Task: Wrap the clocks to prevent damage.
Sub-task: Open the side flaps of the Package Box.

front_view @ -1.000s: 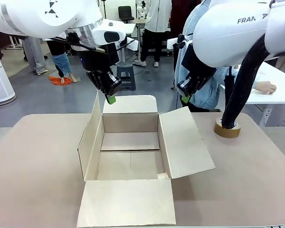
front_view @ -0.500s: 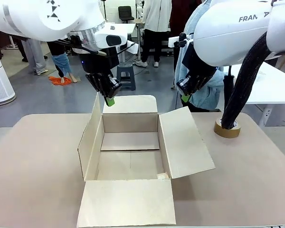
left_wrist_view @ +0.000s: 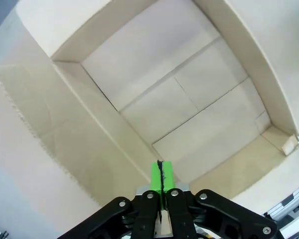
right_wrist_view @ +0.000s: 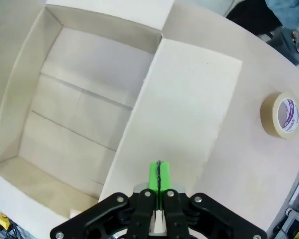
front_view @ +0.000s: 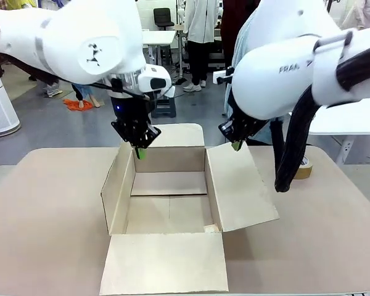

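Observation:
The clocks are out of view. An open cardboard box (front_view: 169, 159) stands in the middle of the table with all flaps folded out and nothing inside it. My left gripper (front_view: 139, 151) is shut, with nothing in it, and hangs just above the box's far left corner. In the left wrist view its green pads (left_wrist_view: 161, 174) are pressed together over the box's bare floor (left_wrist_view: 189, 99). My right gripper (front_view: 236, 146) is shut too and holds nothing, hovering over the far edge of the right flap (right_wrist_view: 189, 109). Its pads (right_wrist_view: 159, 174) touch each other.
A roll of tan tape (front_view: 304, 166) lies on the table at the right, half hidden behind my right arm; it also shows in the right wrist view (right_wrist_view: 280, 114). A person in a blue top stands behind the far edge. Bare tabletop lies left of the box.
Both arms have come down and inward toward the box. The left gripper dropped to the far left corner, the right gripper to the right flap's far edge. Both stayed shut.

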Available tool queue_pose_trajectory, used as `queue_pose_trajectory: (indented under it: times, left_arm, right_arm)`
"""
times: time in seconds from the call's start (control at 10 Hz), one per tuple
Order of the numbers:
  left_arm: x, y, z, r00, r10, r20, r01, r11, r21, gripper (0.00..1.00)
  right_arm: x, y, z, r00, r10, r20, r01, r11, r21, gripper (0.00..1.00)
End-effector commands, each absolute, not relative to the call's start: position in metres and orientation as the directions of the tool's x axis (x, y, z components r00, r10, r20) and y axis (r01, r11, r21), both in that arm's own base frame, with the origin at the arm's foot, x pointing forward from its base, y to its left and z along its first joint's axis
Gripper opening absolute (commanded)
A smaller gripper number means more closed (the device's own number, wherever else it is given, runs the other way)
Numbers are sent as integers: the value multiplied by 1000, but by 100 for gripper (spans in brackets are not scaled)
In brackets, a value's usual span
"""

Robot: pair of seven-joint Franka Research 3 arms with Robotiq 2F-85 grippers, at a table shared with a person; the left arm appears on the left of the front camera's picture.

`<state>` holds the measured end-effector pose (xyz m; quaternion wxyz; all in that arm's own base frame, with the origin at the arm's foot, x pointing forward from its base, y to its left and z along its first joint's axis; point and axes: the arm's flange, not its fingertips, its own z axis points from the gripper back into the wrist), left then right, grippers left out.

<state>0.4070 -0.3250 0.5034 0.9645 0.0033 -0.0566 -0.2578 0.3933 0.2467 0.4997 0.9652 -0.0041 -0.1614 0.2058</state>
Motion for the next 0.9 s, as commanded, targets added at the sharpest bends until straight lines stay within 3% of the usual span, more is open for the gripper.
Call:
queue_pose_trajectory:
  times: [0.0, 0.2, 0.3, 0.8]
  left_arm:
    - [406, -330, 501, 884, -459, 87, 450, 887, 102, 0]
    - [397, -334, 494, 909, -416, -3, 393, 857, 333, 0]
    - [393, -334, 493, 910, -414, -36, 395, 834, 384, 0]
    - [398, -301, 467, 953, -301, -33, 291, 882, 369, 0]
  right_arm:
    - [402, 251, 486, 870, 390, 303, -371, 921, -120, 1]
    - [404, 246, 487, 871, 372, 320, -355, 928, -111, 1]
    - [404, 243, 488, 872, 366, 326, -351, 930, -105, 1]
    - [407, 234, 476, 884, 345, 316, -338, 938, -80, 1]
